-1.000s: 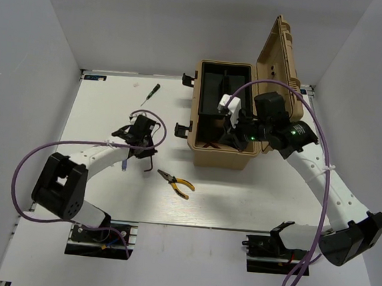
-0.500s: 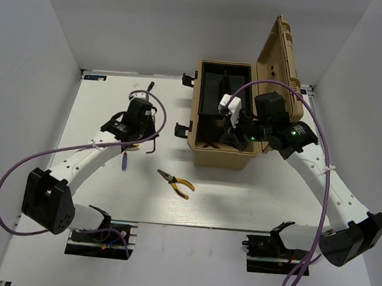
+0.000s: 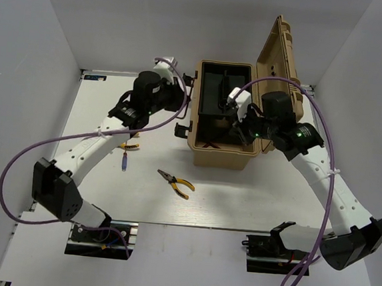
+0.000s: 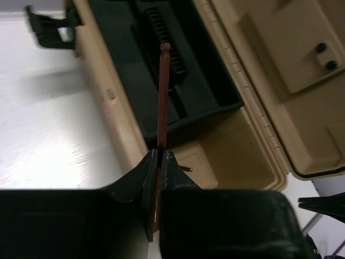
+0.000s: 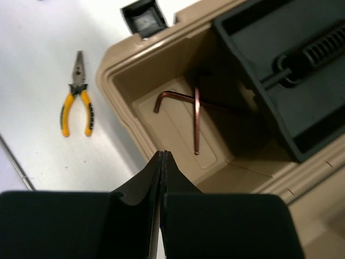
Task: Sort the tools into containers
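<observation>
Toolbox (image 3: 219, 160): we see it open, its lid (image 3: 279, 54) standing up along its right side and a black tray (image 5: 269, 59) filling its far part.
Left gripper (image 4: 160, 155): we find it just off the toolbox's left wall, fingers pinched tight on a reddish hex key (image 4: 163, 97) whose shaft points out over the tray.
Right gripper (image 5: 162, 155): above the toolbox's near end, fingers pressed together with nothing between them.
Stored hex keys (image 5: 197, 121): we count two lying crossed on the tan floor of the toolbox, beside the tray.
Pliers (image 3: 175, 180): one yellow-handled pair lies on the table (image 3: 239, 201), in front of the toolbox and to its left.
</observation>
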Controlling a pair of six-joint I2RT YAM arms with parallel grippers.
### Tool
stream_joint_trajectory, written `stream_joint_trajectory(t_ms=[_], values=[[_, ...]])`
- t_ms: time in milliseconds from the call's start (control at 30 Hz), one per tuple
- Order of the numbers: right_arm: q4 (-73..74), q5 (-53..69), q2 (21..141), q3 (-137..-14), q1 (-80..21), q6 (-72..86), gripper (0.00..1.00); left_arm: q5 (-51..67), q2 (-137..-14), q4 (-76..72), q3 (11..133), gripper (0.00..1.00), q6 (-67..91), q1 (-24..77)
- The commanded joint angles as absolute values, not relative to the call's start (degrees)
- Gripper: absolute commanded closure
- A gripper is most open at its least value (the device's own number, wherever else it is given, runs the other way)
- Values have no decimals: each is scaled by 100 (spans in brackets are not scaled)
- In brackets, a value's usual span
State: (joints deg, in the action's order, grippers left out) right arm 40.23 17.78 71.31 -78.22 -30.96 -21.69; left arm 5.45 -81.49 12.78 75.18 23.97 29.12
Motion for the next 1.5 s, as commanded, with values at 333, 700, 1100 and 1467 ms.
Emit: stream_joint_trajectory(t_ms=[333, 700, 1100, 1467], values=[[3709, 1468, 6812, -7726, -2813, -1978, 100, 1907, -9325, -711, 7796, 100, 2566, 3445], [3691, 1556, 6741, -7664, -2663, -1925, 100, 1363, -9703, -388, 7770, 100, 2628, 3832], [3665, 1687, 6767, -7620, -2602, -1890, 85, 1011, -9879, 246, 7980, 40, 2514, 3998], [3840, 2469, 7365, -8049, -2680, -1855, 100, -226, -8552, 955, 7866, 64, 1960, 3771]])
